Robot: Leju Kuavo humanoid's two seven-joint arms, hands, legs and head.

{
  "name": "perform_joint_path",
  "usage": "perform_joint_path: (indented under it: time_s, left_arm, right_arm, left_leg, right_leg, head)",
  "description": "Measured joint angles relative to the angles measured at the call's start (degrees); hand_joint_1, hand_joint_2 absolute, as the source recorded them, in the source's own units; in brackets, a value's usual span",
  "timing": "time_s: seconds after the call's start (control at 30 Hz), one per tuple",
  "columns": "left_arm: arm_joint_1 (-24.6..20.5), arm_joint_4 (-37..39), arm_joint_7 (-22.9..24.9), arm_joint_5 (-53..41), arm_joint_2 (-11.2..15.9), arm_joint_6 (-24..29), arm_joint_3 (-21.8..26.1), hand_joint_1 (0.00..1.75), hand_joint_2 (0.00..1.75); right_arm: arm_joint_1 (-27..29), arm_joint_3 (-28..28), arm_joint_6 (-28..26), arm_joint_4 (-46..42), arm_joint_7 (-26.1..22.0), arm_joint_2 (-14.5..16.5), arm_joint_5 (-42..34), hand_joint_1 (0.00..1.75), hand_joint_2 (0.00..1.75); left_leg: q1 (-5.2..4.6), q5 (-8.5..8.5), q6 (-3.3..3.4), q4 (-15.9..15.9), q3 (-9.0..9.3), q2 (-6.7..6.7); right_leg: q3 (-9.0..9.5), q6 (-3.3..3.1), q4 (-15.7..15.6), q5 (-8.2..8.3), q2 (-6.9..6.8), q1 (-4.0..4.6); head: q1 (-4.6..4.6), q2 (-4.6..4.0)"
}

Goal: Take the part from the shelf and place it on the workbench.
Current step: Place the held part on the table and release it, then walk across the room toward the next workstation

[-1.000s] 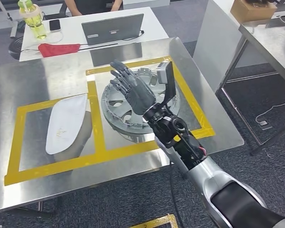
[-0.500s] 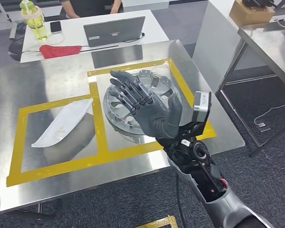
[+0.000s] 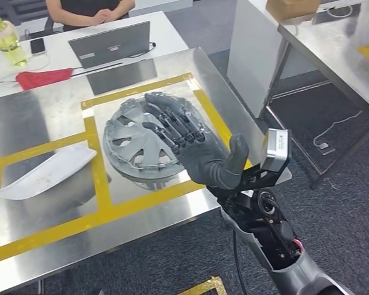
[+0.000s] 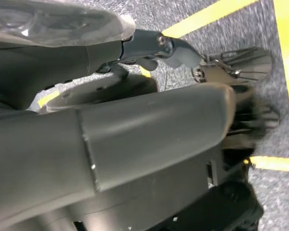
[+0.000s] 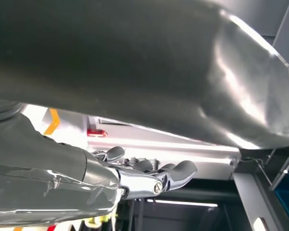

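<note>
Hovering empty over a delivered part

The right hand, palm up with fingers spread and holding nothing, hangs above the wheel cover lying inside the workbench's taped square; dropping low could nudge it outside.

A white, flat, leaf-shaped plastic panel lies inside a yellow-tape rectangle. Behind it, on a white desk, a grey open laptop, a crumpled red cloth, a black phone and a green-tinted drink bottle sit before a person with clasped hands. A brown cardboard box rests on another metal table.
</note>
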Motion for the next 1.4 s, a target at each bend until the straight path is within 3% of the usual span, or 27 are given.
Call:
perform_joint_path:
  time_s: [0.07, 0.1, 0.13, 0.17, 0.23, 0.3, 0.37, 0.4, 0.47, 0.53, 0.57, 0.6, 0.63, 0.67, 0.7, 0.77, 0.83, 0.9, 0.97, 1.03, 1.07, 1.1, 1.13, 1.2, 1.27, 1.33, 1.4]
  left_arm:
    - [0.05, -0.04, 0.13, -0.33, -0.44, -0.25, -0.02, 0.00, 0.00]
    - [0.06, -0.06, 0.20, -0.49, -0.64, -0.36, -0.03, 0.00, 0.00]
    - [0.06, -0.08, 0.25, -0.68, -0.80, -0.51, -0.03, 0.00, 0.00]
    - [0.05, -0.10, 0.32, -0.89, -0.92, -0.67, -0.04, 0.00, 0.00]
    - [0.06, -0.10, 0.45, -1.38, -1.04, -0.92, -0.04, 0.00, 0.00]
    - [0.05, -0.10, 0.54, -1.72, -1.20, -1.05, -0.06, 0.00, 0.00]
    - [-0.03, -0.11, 0.57, -1.85, -1.38, -1.19, -0.07, 0.00, 0.00]
    - [-0.10, -0.12, 0.57, -1.88, -1.45, -1.25, -0.08, 0.00, 0.00]
    - [-0.16, -0.14, 0.57, -1.98, -1.60, -1.30, -0.08, 0.00, 0.00]
    - [-0.03, -0.15, 0.57, -2.04, -1.66, -1.30, -0.08, 0.00, 0.00]
    - [0.03, -0.15, 0.57, -2.04, -1.65, -1.30, -0.08, 0.00, 0.00]
    - [0.07, -0.15, 0.57, -2.03, -1.63, -1.30, -0.08, 0.00, 0.00]
    - [0.08, -0.15, 0.57, -2.03, -1.62, -1.29, -0.08, 0.00, 0.00]
    - [0.08, -0.15, 0.57, -2.03, -1.61, -1.29, -0.08, 0.00, 0.00]
    - [0.09, -0.15, 0.57, -2.03, -1.59, -1.29, -0.08, 0.00, 0.00]
    - [0.10, -0.14, 0.57, -2.04, -1.53, -1.29, -0.08, 0.00, 0.00]
    - [0.13, -0.13, 0.57, -2.05, -1.44, -1.30, -0.08, 0.00, 0.00]
    - [0.11, -0.13, 0.64, -2.10, -1.33, -1.31, -0.08, 0.00, 0.00]
    - [0.07, -0.14, 0.72, -2.14, -1.25, -1.40, -0.08, 0.00, 0.00]
    - [0.07, -0.14, 0.72, -2.14, -1.25, -1.53, -0.08, 0.00, 0.00]
    - [0.07, -0.14, 0.72, -2.14, -1.26, -1.57, -0.08, 0.00, 0.00]
    - [0.08, -0.14, 0.73, -2.14, -1.26, -1.59, -0.08, 0.00, 0.00]
    - [0.07, -0.15, 0.73, -2.13, -1.26, -1.61, -0.08, 0.00, 0.00]
    - [0.06, -0.14, 0.76, -2.08, -1.25, -1.62, -0.08, 0.00, 0.00]
    - [0.07, -0.13, 0.84, -1.96, -1.21, -1.61, -0.08, 0.00, 0.00]
    - [0.06, -0.14, 0.90, -1.87, -1.22, -1.61, -0.08, 0.00, 0.00]
    - [-0.04, -0.15, 0.93, -1.85, -1.31, -1.61, -0.08, 0.00, 0.00]
  right_arm:
    - [0.15, 0.01, -0.03, -0.18, 0.11, -0.02, 0.03, 0.00, 0.00]
    - [0.24, 0.01, -0.05, -0.25, 0.17, -0.04, 0.08, 0.00, 0.00]
    - [0.30, 0.02, -0.07, -0.38, 0.21, -0.05, 0.14, 0.00, 0.00]
    - [0.33, 0.02, -0.09, -0.58, 0.26, -0.05, 0.20, 0.00, 0.00]
    - [0.32, 0.01, -0.11, -1.06, 0.38, -0.05, 0.36, 0.00, 0.00]
    - [0.32, 0.01, -0.16, -1.43, 0.55, -0.06, 0.54, 0.00, 0.00]
    - [0.34, -0.03, -0.29, -1.76, 0.68, -0.07, 0.66, 0.00, 0.00]
    - [0.38, -0.07, -0.37, -1.98, 0.71, -0.09, 0.72, 0.00, 0.00]
    - [0.36, -0.13, -0.53, -2.51, 0.78, -0.16, 0.85, 0.00, 0.00]
    - [0.44, -0.15, -0.65, -2.88, 0.91, -0.32, 0.99, 0.00, 0.00]
    - [0.55, -0.16, -0.70, -2.97, 0.99, -0.43, 1.04, 0.00, 0.00]
    - [0.66, -0.19, -0.75, -3.02, 1.07, -0.54, 1.09, 0.00, 0.00]
    - [0.76, -0.22, -0.79, -3.08, 1.12, -0.63, 1.13, 0.00, 0.00]
    - [0.81, -0.25, -0.83, -3.21, 1.14, -0.71, 1.15, 0.00, 0.00]
    - [0.84, -0.28, -0.85, -3.42, 1.15, -0.75, 1.17, 0.00, 0.00]
    - [0.84, -0.33, -0.87, -3.87, 1.15, -0.81, 1.17, 0.00, 0.00]
    - [0.89, -0.41, -0.91, -4.17, 1.14, -0.87, 1.17, 0.00, 0.00]
    - [0.96, -0.50, -0.99, -4.53, 1.15, -0.91, 1.17, 0.00, 0.00]
    - [0.97, -0.55, -1.10, -5.04, 1.15, -0.94, 1.17, 0.00, 0.00]
    - [1.03, -0.56, -1.19, -5.37, 1.16, -0.97, 1.17, 0.00, 0.00]
    - [1.10, -0.56, -1.24, -5.45, 1.17, -0.98, 1.17, 0.00, 0.00]
    - [1.20, -0.56, -1.29, -5.52, 1.20, -1.01, 1.17, 0.00, 0.00]
    - [1.27, -0.56, -1.37, -5.61, 1.21, -1.04, 1.17, 0.00, 0.00]
    - [1.33, -0.57, -1.54, -5.93, 1.24, -1.09, 1.21, 0.00, 0.00]
    - [1.32, -0.58, -1.63, -6.28, 1.22, -1.09, 1.26, 0.00, 0.00]
    - [1.32, -0.59, -1.63, -6.55, 1.19, -1.11, 1.28, 0.00, 0.00]
    - [1.36, -0.65, -1.63, -6.77, 1.16, -1.19, 1.28, 0.00, 0.00]
  left_leg:
    - [0.01, -2.65, -0.08, 7.76, -4.01, -0.82]
    - [0.01, -2.47, 0.02, 9.18, -4.98, -0.94]
    - [0.00, -1.17, 0.23, 8.14, -4.82, -1.04]
    - [-0.01, 0.99, 0.56, 4.91, -3.58, -1.32]
    - [-0.08, 5.01, 1.34, -3.64, 0.00, -3.11]
    - [-0.26, 6.26, 1.76, -8.01, 1.86, -4.33]
    - [-0.37, 6.17, 1.96, -8.49, 2.11, -3.68]
    - [-0.29, 6.26, 2.15, -8.80, 2.30, -3.16]
    - [-0.06, 6.46, 2.63, -9.47, 2.72, -2.09]
    - [-0.13, 6.38, 2.95, -9.59, 2.89, -0.96]
    - [-0.18, 6.31, 3.02, -9.55, 2.91, -0.38]
    - [-0.20, 6.22, 3.02, -9.50, 2.96, 0.19]
    - [-0.20, 6.09, 2.98, -9.42, 3.04, 0.71]
    - [-0.20, 5.92, 2.88, -9.30, 3.16, 1.21]
    - [-0.23, 5.69, 2.72, -9.13, 3.31, 1.67]
    - [-0.56, 5.22, 2.27, -8.66, 3.49, 2.43]
    - [-0.88, 5.01, 1.88, -8.46, 3.56, 3.27]
    - [-0.81, 4.71, 1.40, -8.30, 3.65, 3.79]
    - [-0.59, 2.69, 0.75, -5.52, 2.58, 2.04]
    - [-0.37, -1.26, 0.28, 2.08, -0.85, -0.32]
    - [-0.32, -2.89, 0.16, 6.23, -2.82, -0.78]
    - [-0.28, -3.57, 0.10, 9.00, -4.21, -0.96]
    - [-0.25, -3.07, 0.12, 9.52, -4.57, -1.04]
    - [-0.11, 0.89, 0.37, 3.40, -1.91, -1.64]
    - [0.07, 4.28, 0.78, -4.83, 1.73, -3.66]
    - [0.00, 4.97, 1.15, -7.93, 3.02, -4.63]
    - [0.00, 5.15, 1.68, -8.18, 3.09, -3.54]
  right_leg:
    - [-0.04, -0.18, 0.03, 0.01, 1.02, 0.07]
    - [-0.01, -0.20, 0.04, 0.00, 1.63, 0.13]
    - [0.05, -0.21, 0.05, -0.01, 2.29, 0.19]
    - [0.14, -0.20, 0.05, -0.01, 2.95, 0.24]
    - [0.16, -0.11, 0.09, -0.05, 4.15, 0.29]
    - [-0.10, 0.27, 0.11, -0.06, 5.15, 0.24]
    - [-0.29, 0.96, -0.04, 0.00, 6.07, 0.14]
    - [-0.35, 1.29, 0.20, -0.24, 5.79, 0.15]
    - [-1.76, 1.86, 3.61, -2.41, 3.57, 0.33]
    - [-5.33, 2.21, 11.41, -6.33, 1.03, 0.29]
    - [-7.13, 2.34, 15.08, -7.73, 0.57, 0.23]
    - [-8.12, 2.43, 17.03, -8.05, 0.33, 0.17]
    - [-7.96, 2.48, 16.61, -7.18, 0.12, 0.14]
    - [-6.64, 2.46, 13.92, -5.37, -0.20, 0.12]
    - [-4.50, 2.37, 9.64, -3.13, -0.98, 0.13]
    - [-1.04, 1.87, 2.50, -0.54, -2.81, 0.44]
    - [-0.36, 1.19, 0.54, -0.30, -3.12, 0.74]
    - [-0.48, 0.52, 0.35, 0.00, -1.90, 0.62]
    - [-0.44, -0.07, 0.06, 0.35, -0.85, 0.31]
    - [-0.55, -0.39, 0.00, 0.53, 0.10, 0.15]
    - [-0.62, -0.45, 0.02, 0.56, 0.65, 0.16]
    - [-0.65, -0.49, 0.04, 0.59, 1.28, 0.16]
    - [-0.65, -0.49, 0.06, 0.61, 1.97, 0.16]
    - [-0.57, -0.41, 0.13, 0.65, 3.39, 0.12]
    - [-0.69, -0.07, 0.26, 0.70, 4.74, 0.22]
    - [-1.01, 0.53, 0.29, 0.81, 5.82, 0.24]
    - [-1.27, 1.19, 0.23, 0.91, 6.56, 0.12]
  head:
    - [-0.61, 0.00]
    - [-0.74, 0.00]
    - [-0.82, 0.01]
    - [-0.88, 0.00]
    - [-1.01, 0.00]
    - [-1.05, 0.01]
    - [-1.03, 0.01]
    - [-1.00, 0.00]
    - [-0.46, 0.01]
    - [0.25, 0.00]
    - [0.46, -0.01]
    - [0.65, -0.01]
    - [0.86, -0.01]
    - [1.10, -0.01]
    - [1.38, 0.00]
    - [1.80, 0.00]
    - [1.66, 0.01]
    - [1.31, 0.01]
    - [0.90, 0.00]
    - [0.08, 0.00]
    - [-0.26, 0.00]
    - [-0.48, 0.00]
    - [-0.61, 0.00]
    - [-0.81, 0.00]
    - [-0.96, 0.00]
    - [-0.93, 0.00]
    - [-0.87, 0.00]
